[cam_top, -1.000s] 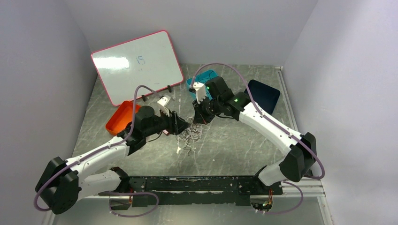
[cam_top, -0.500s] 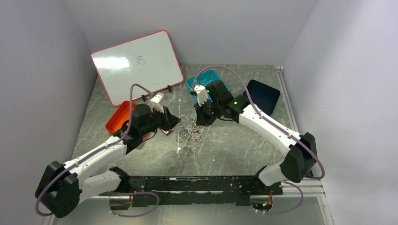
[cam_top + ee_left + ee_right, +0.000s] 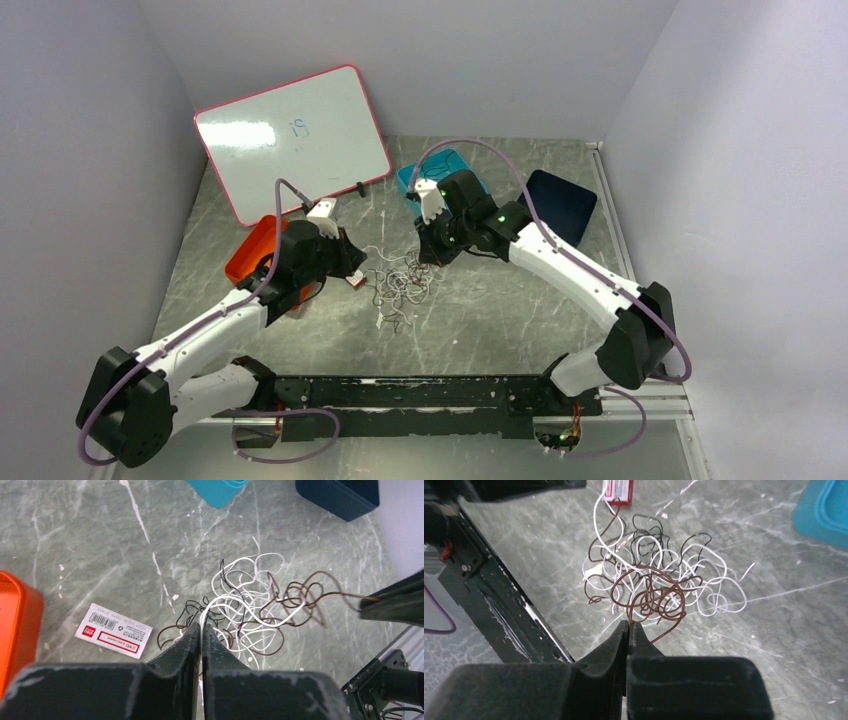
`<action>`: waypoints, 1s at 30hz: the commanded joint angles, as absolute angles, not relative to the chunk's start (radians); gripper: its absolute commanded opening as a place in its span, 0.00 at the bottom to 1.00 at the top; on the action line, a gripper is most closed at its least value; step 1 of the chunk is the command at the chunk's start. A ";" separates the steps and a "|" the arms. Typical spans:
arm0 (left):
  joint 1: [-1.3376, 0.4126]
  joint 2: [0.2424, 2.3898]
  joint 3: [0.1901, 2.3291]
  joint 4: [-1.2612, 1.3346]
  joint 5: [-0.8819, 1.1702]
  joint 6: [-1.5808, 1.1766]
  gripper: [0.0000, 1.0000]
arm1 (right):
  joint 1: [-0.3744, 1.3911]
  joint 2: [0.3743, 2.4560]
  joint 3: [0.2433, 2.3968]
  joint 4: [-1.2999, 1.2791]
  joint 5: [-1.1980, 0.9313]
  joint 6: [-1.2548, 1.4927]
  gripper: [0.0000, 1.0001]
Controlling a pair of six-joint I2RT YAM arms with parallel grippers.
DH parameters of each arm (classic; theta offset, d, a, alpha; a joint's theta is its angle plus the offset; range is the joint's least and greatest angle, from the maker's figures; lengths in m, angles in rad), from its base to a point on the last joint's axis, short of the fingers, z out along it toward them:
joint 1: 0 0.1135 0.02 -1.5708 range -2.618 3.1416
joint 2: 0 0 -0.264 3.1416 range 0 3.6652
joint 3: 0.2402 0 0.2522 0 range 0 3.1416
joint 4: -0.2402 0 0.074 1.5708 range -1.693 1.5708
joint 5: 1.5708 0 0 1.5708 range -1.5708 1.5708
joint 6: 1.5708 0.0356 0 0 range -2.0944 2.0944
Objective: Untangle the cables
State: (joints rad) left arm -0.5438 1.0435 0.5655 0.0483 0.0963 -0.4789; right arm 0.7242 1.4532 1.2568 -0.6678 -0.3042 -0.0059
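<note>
The cables (image 3: 402, 282) lie knotted on the tabletop (image 3: 500, 305) between the arms, the left claw (image 3: 201, 629) pinching a white strand (image 3: 207, 606), the right claw (image 3: 629, 626) a brown strand (image 3: 629, 611). Thin, light and limp, the wires likely slip easily and are best gripped near a free end.

Left hand (image 3: 201, 627) and right hand (image 3: 629, 625) are both pinched closed.
</note>
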 commanded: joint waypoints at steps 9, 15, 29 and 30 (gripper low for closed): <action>-0.537 1.144 0.590 0.017 0.056 -0.486 0.07 | 0.727 1.279 1.546 -0.652 -0.164 0.063 0.00; -0.537 1.203 0.567 0.053 0.066 -0.494 0.07 | 0.727 1.240 1.655 -0.638 -0.095 0.076 0.00; -0.537 0.995 0.568 0.133 0.221 -0.406 0.68 | 0.727 1.284 1.671 -0.626 -0.101 0.098 0.00; -0.537 0.973 0.579 0.125 0.225 -0.391 0.70 | 0.728 1.285 1.668 -0.620 -0.099 0.099 0.00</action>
State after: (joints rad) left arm -0.5438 1.0653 0.5556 0.0723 0.1600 -0.4480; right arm 0.7242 1.2842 1.6817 -0.6495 -0.1143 0.0799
